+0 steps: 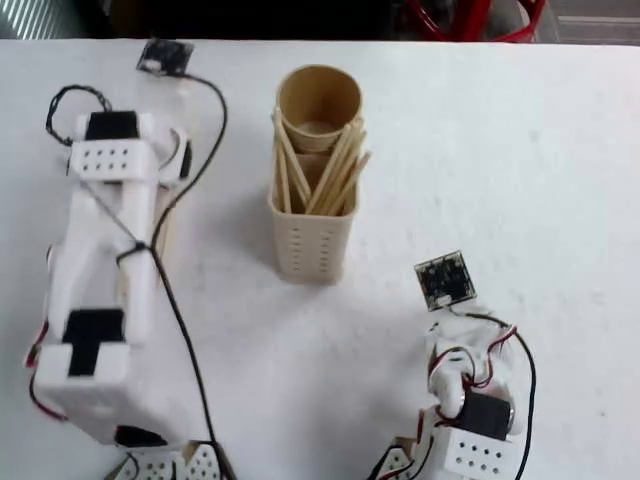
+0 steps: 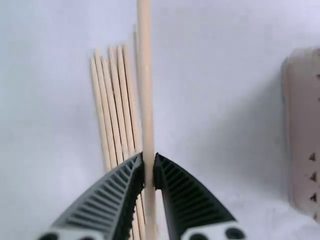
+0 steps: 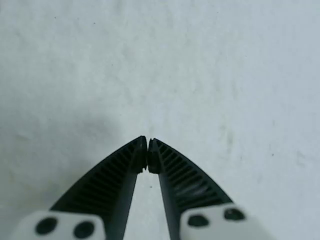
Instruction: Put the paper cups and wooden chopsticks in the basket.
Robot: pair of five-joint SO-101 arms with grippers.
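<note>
Arms flank the basket (image 1: 312, 245): the left arm (image 1: 105, 280) lies stretched out at its 9 o'clock, the right arm (image 1: 465, 400) sits folded at its 5 o'clock. The left gripper (image 2: 149, 167) is pinched narrow on one chopstick (image 2: 145, 75) above loose chopsticks (image 2: 115, 105) lying on the counter (image 2: 225, 75). The right gripper (image 3: 147, 150) hangs over the counter, tips together; cups (image 1: 318, 100) and other chopsticks (image 1: 340, 175) stand in the basket.
</note>
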